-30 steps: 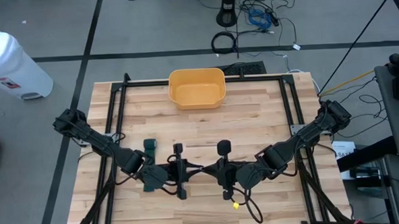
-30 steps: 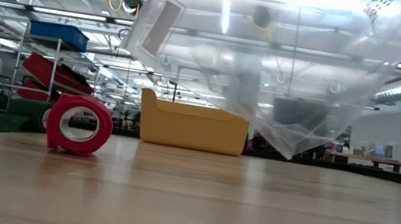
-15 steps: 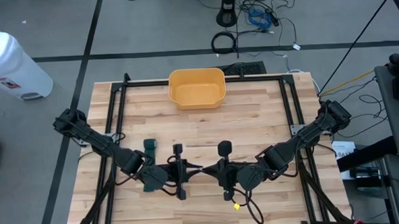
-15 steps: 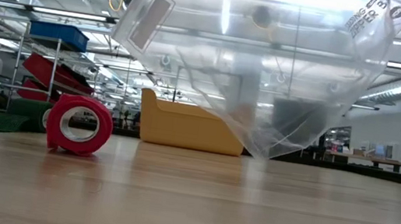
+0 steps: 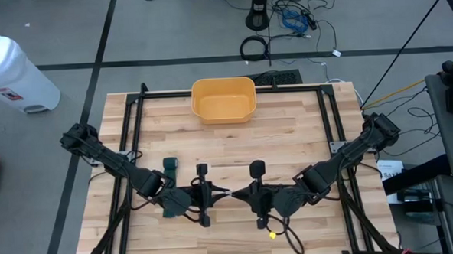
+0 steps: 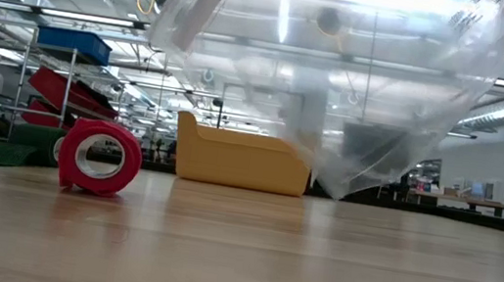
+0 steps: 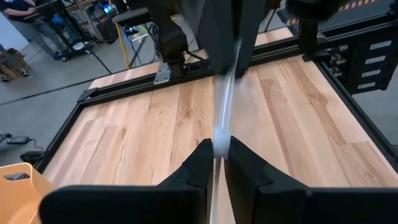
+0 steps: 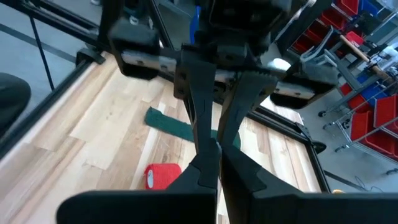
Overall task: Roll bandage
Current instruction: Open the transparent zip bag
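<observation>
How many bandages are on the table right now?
2. A red bandage roll stands on the wood on the left arm's side. A green bandage lies partly unrolled flat just beyond it, next to the left arm. Others may be hidden behind the clear plastic bag.

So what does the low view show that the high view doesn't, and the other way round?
Only the low view shows the red bandage roll lying on its side on the table, and the clear plastic bag hanging above the tabletop. Only the high view shows the left gripper and the right gripper meeting tip to tip over the middle of the table, and the white bin on the floor. Both show the yellow tub and the green bandage strip.
</observation>
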Robot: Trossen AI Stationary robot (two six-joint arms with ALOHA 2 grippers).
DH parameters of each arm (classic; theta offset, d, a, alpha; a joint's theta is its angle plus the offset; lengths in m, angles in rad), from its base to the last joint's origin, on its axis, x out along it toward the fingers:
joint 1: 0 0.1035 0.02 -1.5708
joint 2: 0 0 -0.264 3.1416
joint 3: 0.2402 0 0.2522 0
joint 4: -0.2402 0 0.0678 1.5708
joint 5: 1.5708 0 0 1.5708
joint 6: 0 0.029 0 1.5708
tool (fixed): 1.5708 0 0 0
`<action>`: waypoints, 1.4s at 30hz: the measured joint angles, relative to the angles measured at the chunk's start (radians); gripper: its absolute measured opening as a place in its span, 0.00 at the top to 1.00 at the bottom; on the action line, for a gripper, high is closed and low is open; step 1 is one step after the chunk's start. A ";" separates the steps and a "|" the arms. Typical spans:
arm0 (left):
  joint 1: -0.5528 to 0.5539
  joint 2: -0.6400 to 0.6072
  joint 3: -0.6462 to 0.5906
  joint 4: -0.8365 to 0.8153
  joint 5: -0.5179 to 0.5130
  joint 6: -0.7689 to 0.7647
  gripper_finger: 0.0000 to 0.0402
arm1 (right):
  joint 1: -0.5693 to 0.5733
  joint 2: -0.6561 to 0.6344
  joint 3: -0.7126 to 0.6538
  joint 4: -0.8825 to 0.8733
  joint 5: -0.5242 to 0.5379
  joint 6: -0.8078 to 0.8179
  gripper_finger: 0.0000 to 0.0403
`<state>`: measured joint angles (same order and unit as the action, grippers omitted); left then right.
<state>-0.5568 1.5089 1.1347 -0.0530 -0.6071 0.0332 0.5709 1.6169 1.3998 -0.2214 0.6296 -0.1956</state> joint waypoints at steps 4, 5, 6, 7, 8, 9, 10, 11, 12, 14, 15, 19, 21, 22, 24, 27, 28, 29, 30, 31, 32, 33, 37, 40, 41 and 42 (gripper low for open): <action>0.000 0.000 0.000 -0.017 0.003 0.000 0.91 | 0.021 -0.016 0.000 0.001 0.002 0.001 1.00; -0.001 0.000 0.000 -0.017 0.003 -0.001 0.91 | 0.026 -0.020 0.000 0.000 0.002 0.001 1.00; -0.002 0.000 0.000 -0.017 0.003 -0.001 0.91 | 0.031 -0.023 0.000 -0.001 0.002 0.001 1.00; -0.003 0.000 0.000 -0.017 0.003 -0.001 0.91 | 0.035 -0.026 0.000 -0.001 0.004 0.001 1.00; -0.004 0.000 0.000 -0.017 0.003 -0.001 0.91 | 0.040 -0.030 0.000 -0.002 0.004 0.001 1.00; -0.005 0.000 0.000 -0.017 0.004 -0.001 0.91 | 0.045 -0.034 0.000 -0.006 0.004 0.001 1.00; -0.007 0.000 0.000 -0.017 0.004 -0.001 0.91 | 0.049 -0.038 0.000 -0.007 0.004 0.004 1.00; -0.010 0.000 0.000 -0.017 0.004 -0.001 0.91 | 0.052 -0.041 0.000 -0.008 0.004 0.007 1.00; -0.013 0.000 0.000 -0.017 0.004 -0.001 0.91 | 0.056 -0.046 0.000 -0.013 0.004 0.009 1.00; -0.015 0.000 0.000 -0.018 0.004 -0.001 0.91 | 0.063 -0.053 0.000 -0.021 0.004 0.016 1.00; -0.016 0.000 0.000 -0.020 0.004 -0.001 0.91 | 0.067 -0.056 0.000 -0.021 0.003 0.018 1.00; -0.020 0.000 0.000 -0.020 0.004 -0.001 0.91 | 0.081 -0.060 0.000 -0.029 0.003 0.018 1.00; -0.021 0.000 0.000 -0.019 0.007 -0.001 0.91 | 0.086 -0.062 0.000 -0.034 0.004 0.018 1.00; -0.021 0.000 0.000 -0.019 0.007 -0.001 0.91 | 0.087 -0.064 0.000 -0.035 0.002 0.017 1.00; -0.021 0.000 0.000 -0.019 0.007 -0.001 0.91 | 0.091 -0.072 0.000 -0.043 0.003 0.020 1.00; -0.021 0.000 0.000 -0.018 0.022 -0.002 0.91 | 0.100 -0.081 0.000 -0.043 0.003 0.023 1.00; -0.021 0.000 0.000 -0.018 0.031 -0.002 0.91 | 0.104 -0.084 0.000 -0.043 0.003 0.023 1.00; -0.021 0.000 0.000 -0.018 0.036 -0.002 0.91 | 0.109 -0.087 0.000 -0.043 0.003 0.023 1.00; -0.022 0.000 0.000 -0.018 0.039 -0.002 0.91 | 0.115 -0.090 0.000 -0.044 0.003 0.023 1.00; -0.022 0.000 0.000 -0.018 0.043 -0.002 0.91 | 0.120 -0.094 0.000 -0.044 0.003 0.023 1.00; -0.022 0.000 0.000 -0.018 0.052 -0.002 0.91 | 0.126 -0.097 0.000 -0.047 0.003 0.023 1.00; -0.022 0.000 0.000 -0.018 0.057 -0.002 0.91 | 0.133 -0.102 0.000 -0.052 0.003 0.023 1.00; -0.022 0.000 0.000 -0.018 0.080 -0.005 0.91 | 0.158 -0.120 0.000 -0.066 0.003 0.027 1.00; -0.022 0.000 0.000 -0.020 0.099 -0.006 0.91 | 0.180 -0.131 0.000 -0.066 0.003 0.027 1.00; -0.022 0.000 0.000 -0.023 0.107 -0.011 0.91 | 0.188 -0.134 0.000 -0.069 0.003 0.027 1.00; -0.022 0.000 0.000 -0.029 0.107 -0.020 0.91 | 0.195 -0.136 0.000 -0.070 0.004 0.027 1.00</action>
<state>-0.5785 1.5085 1.1347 -0.0822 -0.4999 0.0133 0.7660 1.4805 1.4002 -0.2915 0.6333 -0.1685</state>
